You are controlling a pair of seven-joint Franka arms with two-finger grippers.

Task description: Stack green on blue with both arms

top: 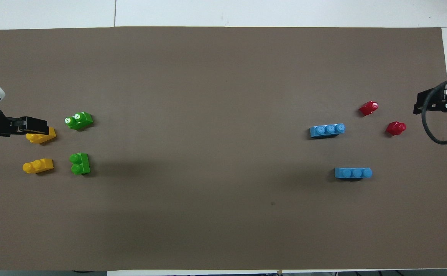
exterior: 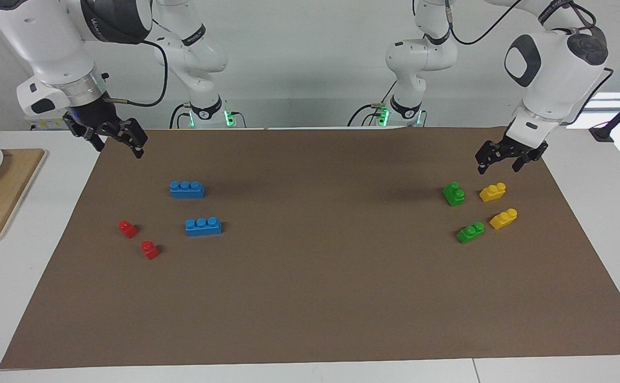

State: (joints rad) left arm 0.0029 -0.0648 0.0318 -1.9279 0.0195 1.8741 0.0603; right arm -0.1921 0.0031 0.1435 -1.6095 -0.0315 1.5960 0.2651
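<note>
The left gripper [exterior: 507,158], fingers apart, is hovering above the mat beside the green brick [exterior: 454,193] nearer the robots; it is needing a square descent; the right gripper [exterior: 114,139], also spread, is waiting near the blue bricks [exterior: 187,189].

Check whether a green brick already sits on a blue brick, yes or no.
No: both green bricks lie on the mat at the left arm's end, both blue bricks at the right arm's end.

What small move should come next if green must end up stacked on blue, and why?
Probably lower the left claw onto the green brick nearer the robots. It hangs open above the mat beside that brick and holds nothing. Both green bricks lie at the left arm's end, both blue bricks at the right arm's end, where the right claw hangs open over the mat's edge.
</note>
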